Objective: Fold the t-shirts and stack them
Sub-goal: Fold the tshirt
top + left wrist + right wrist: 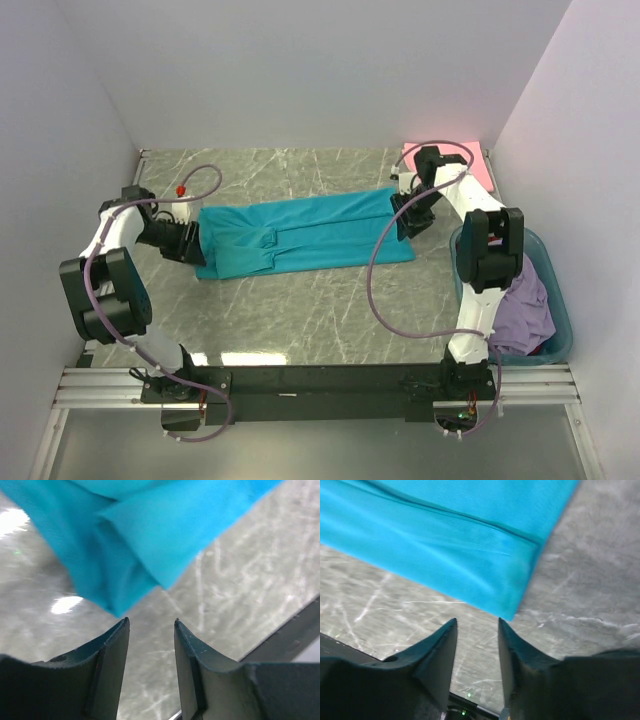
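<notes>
At nine o'clock the left gripper (188, 238) hovered at the teal t-shirt's (300, 235) end, jaws apart and empty. The shirt lay mid-table (300, 330) as a long band, sides folded in, apparently not yet folded across. At three o'clock the right gripper (408, 215), likewise parted and empty, sat at the other end. A pink t-shirt (480, 172) lay at one o'clock, and a lavender t-shirt (525, 310) filled the basket (560, 335) at four o'clock. Most of the task looked still to do.

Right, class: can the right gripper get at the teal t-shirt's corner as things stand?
Probably yes: the right gripper is open, a corner of the teal t-shirt lies just ahead of its fingertips, with only bare table between.
</notes>
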### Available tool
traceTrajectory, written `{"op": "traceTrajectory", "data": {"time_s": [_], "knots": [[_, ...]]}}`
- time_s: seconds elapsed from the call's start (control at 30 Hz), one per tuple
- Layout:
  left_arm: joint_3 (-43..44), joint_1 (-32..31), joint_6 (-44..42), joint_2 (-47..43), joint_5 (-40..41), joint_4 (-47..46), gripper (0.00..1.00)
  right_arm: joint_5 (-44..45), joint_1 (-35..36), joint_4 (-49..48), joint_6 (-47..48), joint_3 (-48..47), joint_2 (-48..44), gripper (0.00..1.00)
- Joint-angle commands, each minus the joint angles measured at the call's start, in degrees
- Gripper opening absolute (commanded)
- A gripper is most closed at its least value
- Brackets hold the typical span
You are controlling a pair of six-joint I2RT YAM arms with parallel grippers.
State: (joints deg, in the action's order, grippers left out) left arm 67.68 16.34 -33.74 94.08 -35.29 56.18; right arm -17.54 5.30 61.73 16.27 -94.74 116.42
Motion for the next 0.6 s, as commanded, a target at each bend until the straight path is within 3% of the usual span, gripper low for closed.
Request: {"op": "traceTrajectory", "data": {"time_s": [0.0,0.2,0.57], "knots": [[-3.34,-0.87,1.03,-0.75,-4.79,1.39,0.47,-2.76,2.78,-0.65,0.07,-2.47,-4.01,0.43],[-7.47,-4.20,7.36,1.01,-4.36,-3.53,0.53,1.89,7.61,-2.23,1.21,-5.54,-1.02,0.38],[-5.98,-7.90,14.04,6.28,-1.01,-8.89,0.56,13.93,12.80,-9.52,12.28,-2.21,1.52,0.55]]}}
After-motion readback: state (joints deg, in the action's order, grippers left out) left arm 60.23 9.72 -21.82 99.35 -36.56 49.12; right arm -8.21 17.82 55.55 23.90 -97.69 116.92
